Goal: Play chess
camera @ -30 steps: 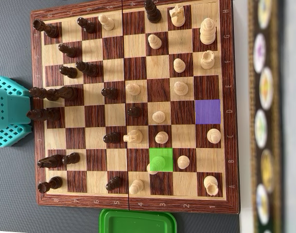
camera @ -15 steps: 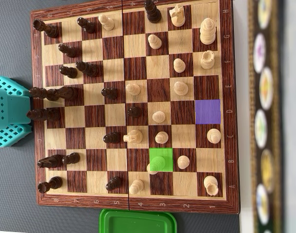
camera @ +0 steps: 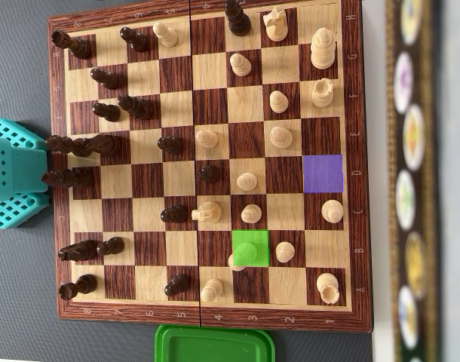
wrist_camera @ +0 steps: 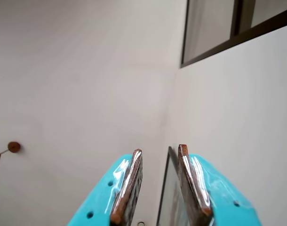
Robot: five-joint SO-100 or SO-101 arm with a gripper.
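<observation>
Overhead view: the teal arm base point(camera: 15, 173) is cut off by the left edge; only its perforated housing shows, and the gripper itself is not visible here. The green tray point(camera: 214, 344) is cut off by the bottom edge. The top rim of the chessboard point(camera: 207, 9) runs out of the picture, clipping the dark piece point(camera: 235, 16) at the top. The patterned strip point(camera: 409, 181) along the right side is blurred; its round motifs cannot be identified.

Wrist view: the gripper point(wrist_camera: 158, 153) is cut off by the bottom edge, showing only its fingertips point(wrist_camera: 134, 165). The small brown object point(wrist_camera: 13, 147) on the wall is too small to identify.
</observation>
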